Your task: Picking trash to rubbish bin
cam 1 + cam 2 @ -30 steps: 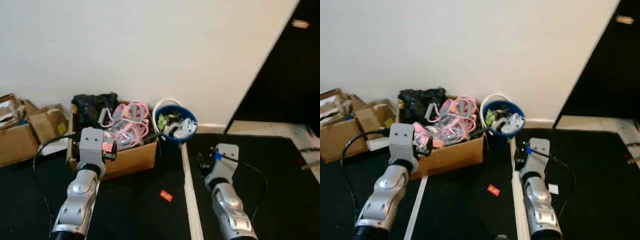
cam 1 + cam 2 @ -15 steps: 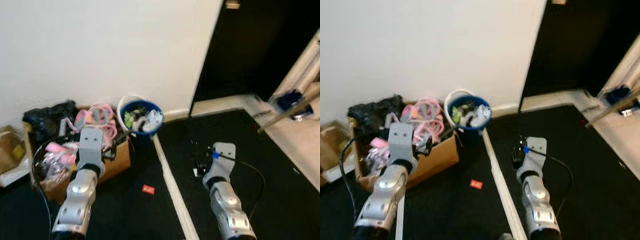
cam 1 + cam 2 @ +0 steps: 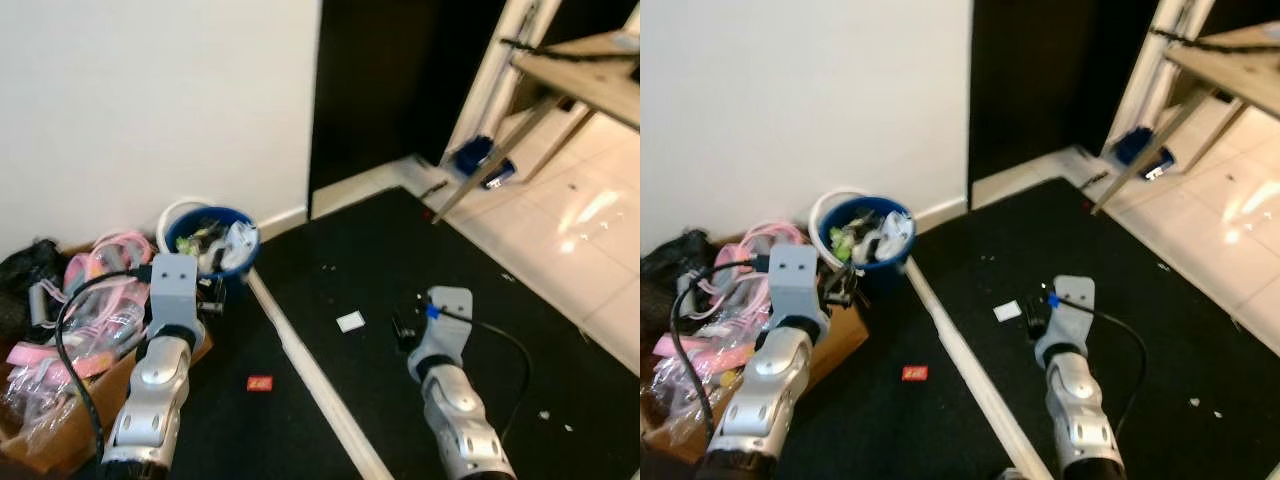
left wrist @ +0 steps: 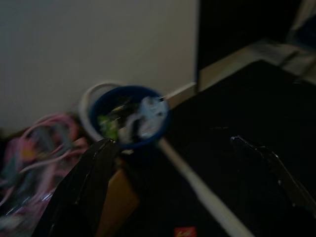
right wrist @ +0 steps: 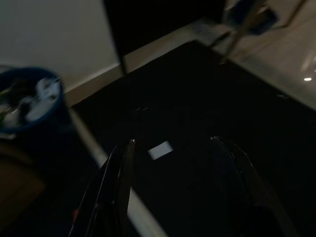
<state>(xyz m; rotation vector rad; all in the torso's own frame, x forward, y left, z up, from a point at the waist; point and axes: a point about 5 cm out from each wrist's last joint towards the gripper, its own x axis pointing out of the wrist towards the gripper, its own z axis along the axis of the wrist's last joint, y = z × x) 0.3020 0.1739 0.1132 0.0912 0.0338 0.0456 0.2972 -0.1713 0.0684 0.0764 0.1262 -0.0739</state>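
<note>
Rubbish bin: blue bucket (image 3: 207, 248) on the floor against the white wall (image 3: 150, 100), heaped with crumpled white and green waste; a white hoop (image 3: 178, 213) leans behind it.
Trash, white: small white scrap (image 3: 351, 321) flat on the black mat (image 3: 400, 260), just ahead of the right gripper.
Trash, red: small red wrapper (image 3: 260, 383) on the dark floor, between the two arms, left of the white floor strip (image 3: 300, 370).
Left gripper (image 4: 187, 173): raised near the bin, fingers spread apart, nothing between them.
Right gripper (image 5: 177, 163): high over the mat, fingers spread apart, empty; the white scrap lies between the fingertips in the wrist view.
Cardboard box (image 3: 60, 400): left of the bin, filled with pink items and clear bags.
Far right: pale tiled floor (image 3: 580, 230) and wooden frame legs (image 3: 500, 150).
</note>
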